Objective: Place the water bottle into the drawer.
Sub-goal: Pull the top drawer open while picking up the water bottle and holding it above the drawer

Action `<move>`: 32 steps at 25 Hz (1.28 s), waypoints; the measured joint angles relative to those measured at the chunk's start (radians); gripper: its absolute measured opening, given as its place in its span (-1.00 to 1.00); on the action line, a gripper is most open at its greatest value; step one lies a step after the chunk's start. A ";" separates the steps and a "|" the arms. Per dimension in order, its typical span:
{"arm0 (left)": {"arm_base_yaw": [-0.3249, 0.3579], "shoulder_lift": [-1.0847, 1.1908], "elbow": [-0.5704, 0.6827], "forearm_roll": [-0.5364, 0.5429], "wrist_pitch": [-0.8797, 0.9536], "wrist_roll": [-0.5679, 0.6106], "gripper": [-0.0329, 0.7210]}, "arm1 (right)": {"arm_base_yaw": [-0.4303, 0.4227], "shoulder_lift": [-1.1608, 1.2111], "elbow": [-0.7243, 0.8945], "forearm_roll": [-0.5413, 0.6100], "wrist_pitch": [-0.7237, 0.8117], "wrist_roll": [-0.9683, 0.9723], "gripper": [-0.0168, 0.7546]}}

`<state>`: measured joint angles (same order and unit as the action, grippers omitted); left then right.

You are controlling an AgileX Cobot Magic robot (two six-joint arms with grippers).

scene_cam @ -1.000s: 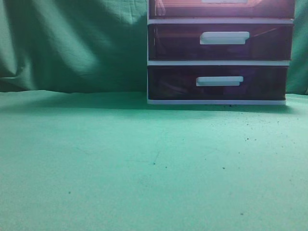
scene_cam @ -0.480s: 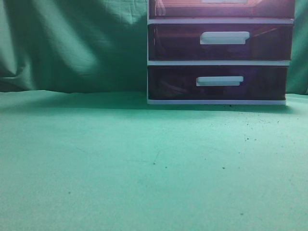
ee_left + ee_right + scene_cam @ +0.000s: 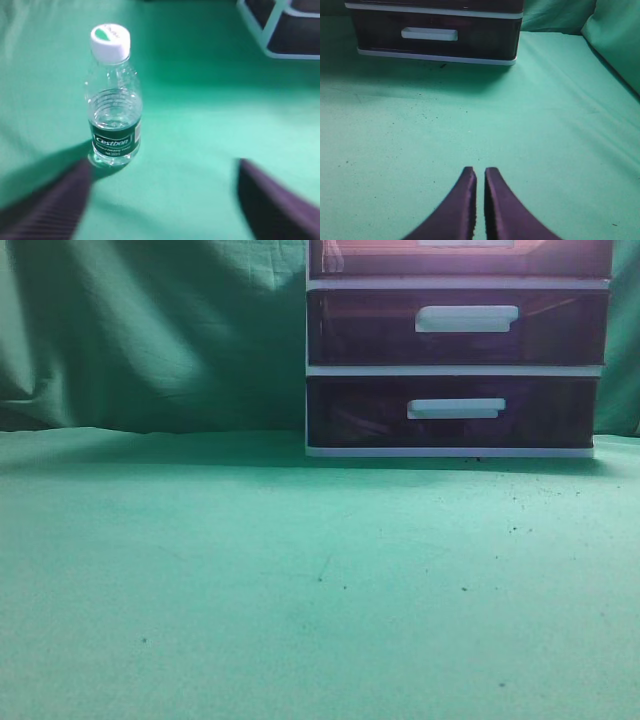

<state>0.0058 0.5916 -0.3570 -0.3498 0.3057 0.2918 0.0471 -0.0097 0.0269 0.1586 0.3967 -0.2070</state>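
Note:
A clear water bottle [image 3: 114, 100] with a white cap and dark green label stands upright on the green cloth in the left wrist view. My left gripper [image 3: 162, 167] is open wide and empty, with the bottle just beyond its left finger. The reddish-pink drawer [image 3: 460, 258] is at the top of the white-framed unit and looks shut; it is cut off by the top edge of the exterior view. My right gripper [image 3: 480, 172] is shut and empty over the cloth, some way in front of the unit. Neither gripper nor the bottle shows in the exterior view.
Two darker purple drawers [image 3: 455, 328] [image 3: 450, 412] with white handles sit below the pink one. A corner of the unit [image 3: 280, 30] shows at the top right of the left wrist view. Green cloth [image 3: 300, 580] covers the table and hangs behind it.

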 joint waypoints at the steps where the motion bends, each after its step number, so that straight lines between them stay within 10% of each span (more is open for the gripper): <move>1: 0.000 0.033 0.000 -0.011 -0.029 0.000 0.61 | 0.000 0.000 0.000 0.000 0.000 0.000 -0.83; 28: 0.000 0.868 -0.242 -0.037 -0.494 0.015 0.80 | 0.000 0.000 0.000 0.000 0.000 0.000 -0.83; 32: 0.000 0.877 -0.248 -0.035 -0.494 0.016 0.23 | 0.000 0.000 0.000 0.000 0.000 0.000 -0.83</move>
<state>0.0058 1.4687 -0.6053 -0.3845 -0.1887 0.3082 0.0471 -0.0097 0.0269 0.1586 0.3967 -0.2070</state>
